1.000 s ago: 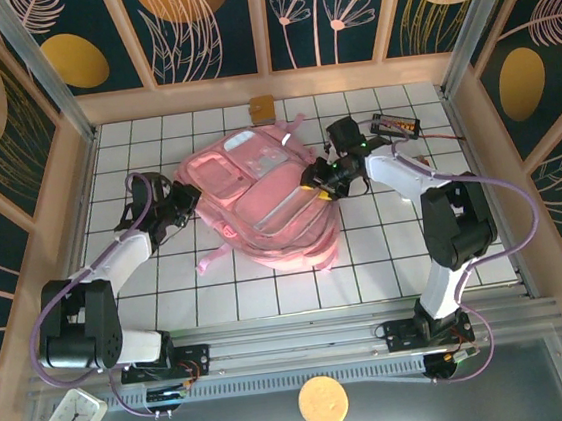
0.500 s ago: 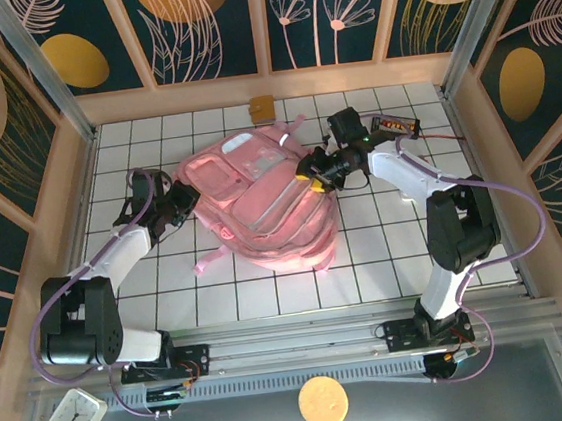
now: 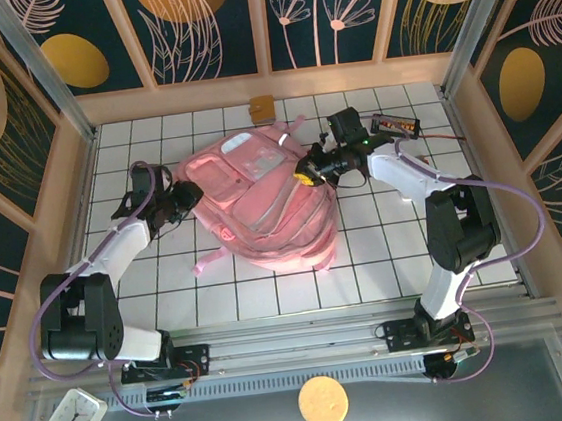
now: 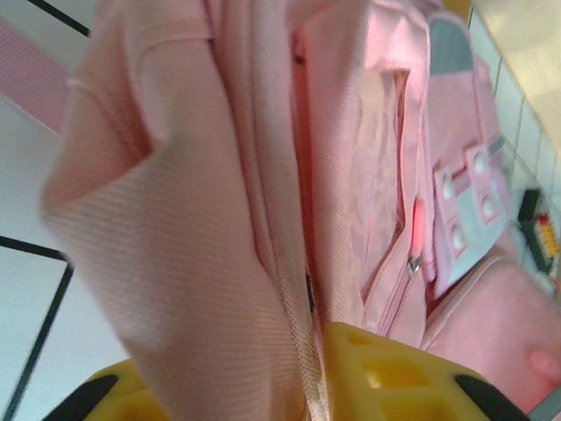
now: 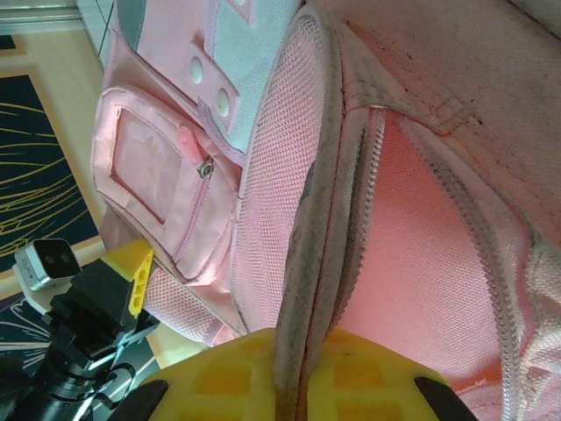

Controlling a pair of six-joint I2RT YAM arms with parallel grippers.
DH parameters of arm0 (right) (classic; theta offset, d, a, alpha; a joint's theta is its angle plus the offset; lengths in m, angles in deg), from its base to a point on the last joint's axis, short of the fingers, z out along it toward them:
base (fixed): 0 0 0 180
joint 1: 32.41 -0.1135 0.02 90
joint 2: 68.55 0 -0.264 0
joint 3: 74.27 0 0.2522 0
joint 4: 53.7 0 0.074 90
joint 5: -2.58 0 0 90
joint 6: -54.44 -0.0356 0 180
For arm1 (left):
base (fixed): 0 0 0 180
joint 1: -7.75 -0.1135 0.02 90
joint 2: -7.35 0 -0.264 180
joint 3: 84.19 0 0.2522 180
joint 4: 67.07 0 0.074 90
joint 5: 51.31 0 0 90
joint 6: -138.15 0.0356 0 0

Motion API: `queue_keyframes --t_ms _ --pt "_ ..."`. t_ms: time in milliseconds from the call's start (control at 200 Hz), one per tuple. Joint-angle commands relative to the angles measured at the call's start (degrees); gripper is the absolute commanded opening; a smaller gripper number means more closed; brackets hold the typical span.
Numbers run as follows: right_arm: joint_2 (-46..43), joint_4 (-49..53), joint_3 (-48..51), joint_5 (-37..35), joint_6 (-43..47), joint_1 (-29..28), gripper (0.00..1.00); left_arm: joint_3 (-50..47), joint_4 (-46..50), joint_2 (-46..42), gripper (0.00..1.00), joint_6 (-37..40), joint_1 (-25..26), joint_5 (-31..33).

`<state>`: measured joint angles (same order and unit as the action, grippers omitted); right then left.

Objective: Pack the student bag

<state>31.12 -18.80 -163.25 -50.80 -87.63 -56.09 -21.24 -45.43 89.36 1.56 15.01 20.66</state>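
Note:
The student bag (image 3: 261, 208), a big soft pink backpack, lies flat in the middle of the tiled table. My left gripper (image 3: 187, 194) is at the bag's left edge. In the left wrist view a thick fold of the bag (image 4: 202, 193) fills the gap between the parted yellow fingers (image 4: 386, 377) of that gripper (image 4: 228, 399), and I cannot see whether it is pinched. My right gripper (image 3: 308, 175) is at the bag's upper right side. In the right wrist view this gripper (image 5: 302, 377) is closing on the greyish edging beside the zip of the bag (image 5: 421, 263).
A black calculator-like device (image 3: 396, 123) lies at the back right, close to the right arm. A small tan block (image 3: 262, 106) sits against the back wall. Wooden frames wall in the table on three sides. White tiles lie bare in front of the bag.
The right gripper shifted toward the back and is closing on the bag's edge. The bag stayed almost in place. The left jaws have parted from their earlier tight hold.

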Motion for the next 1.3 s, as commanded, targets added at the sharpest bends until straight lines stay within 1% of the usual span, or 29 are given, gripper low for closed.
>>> queue_keyframes --t_ms 0,40,140,250,360,470,500,520,641,751,791,821,861,901,931,1011,1086,1136,1216,1271,1291 --pt "-0.45 -6.12 -0.66 1.36 -1.32 -1.69 0.12 2.43 2.03 -1.91 0.32 5.28 0.64 -4.3" --pt "0.15 -6.41 -0.97 1.18 -1.51 -2.27 0.15 2.19 2.38 -2.42 0.34 5.76 0.64 -4.45" --pt "1.28 -6.9 -1.32 0.53 -1.89 -3.7 0.24 0.48 1.88 -2.64 0.34 5.69 0.64 -6.5" --pt "1.41 -8.51 -0.14 -0.94 -2.96 -5.05 0.27 -4.46 -3.47 -2.78 0.33 1.55 0.65 -9.94" --pt "0.66 -12.5 2.82 -2.61 -4.79 -6.39 0.28 -9.28 -8.34 -3.84 0.32 -2.2 0.71 -11.3" --pt "0.51 -18.56 5.89 -3.46 -7.32 -7.34 0.28 -12.66 -11.82 -4.89 0.32 -4.73 0.73 -12.17" --pt "0.77 -19.77 6.26 -3.7 -7.96 -7.34 0.28 -13.24 -12.32 -4.86 0.32 -4.97 0.73 -12.41" --pt "0.97 -20.45 6.31 -3.87 -8.26 -8.52 0.28 -13.43 -12.51 -4.9 0.32 -5.13 0.73 -12.48" --pt "2.68 -23.45 5.58 -4.34 -9.57 -10.69 0.28 -14.38 -12.86 -4.97 0.32 -4.99 0.73 -13.02" --pt "3.68 -23.68 4.44 -4.09 -10.09 -11.05 0.19 -12.92 -9.64 -6.26 0.32 -1.51 0.73 -12.41" --pt "3.62 -23.15 4.0 -4.23 -9.91 -10.82 0.14 -11.68 -7.31 -7.15 0.33 0.85 0.73 -11.68" --pt "3.51 -22.72 3.67 -4.28 -9.89 -10.62 0.08 -10.69 -5.48 -7.78 0.33 2.7 0.73 -11.19" --pt "3.42 -22.19 3.23 -4.04 -9.88 -10.38 0.03 -9.36 -3.01 -8.72 0.33 4.99 0.73 -10.51" --pt "3.3 -21.54 2.54 -3.93 -10.04 -10.04 0.0 -8.22 -1.16 -9.58 0.34 7.12 0.73 -10.57" --pt "3.16 -20.82 1.93 -3.88 -10.27 -9.9 0.0 -7.47 -0.12 -10.35 0.35 8.43 0.73 -10.87" --pt "2.97 -20.1 0.36 -3.65 -12.31 -9.52 0.0 -6.82 1.32 -12.61 0.42 11.6 0.73 -12.13" --pt "2.8 -20.83 -0.97 -3.74 -15.22 -9.45 0.0 -6.96 1.27 -14.9 0.55 14.0 1.05 -13.65" --pt "2.71 -21.7 -1.7 -4.05 -17.47 -9.45 0.0 -6.75 1.61 -16.22 0.64 16.1 2.0 -14.06" --pt "2.74 -22.51 -2.97 -5.07 -20.83 -9.55 0.0 -5.98 2.78 -17.68 0.81 20.07 4.76 -12.82" --pt "2.8 -22.66 -3.96 -5.89 -22.94 -9.59 0.0 -5.93 3.17 -18.76 0.97 22.0 6.75 -11.33" --pt "2.86 -22.86 -4.39 -6.16 -23.68 -9.55 0.0 -6.12 2.97 -19.11 0.99 22.48 7.17 -11.13"
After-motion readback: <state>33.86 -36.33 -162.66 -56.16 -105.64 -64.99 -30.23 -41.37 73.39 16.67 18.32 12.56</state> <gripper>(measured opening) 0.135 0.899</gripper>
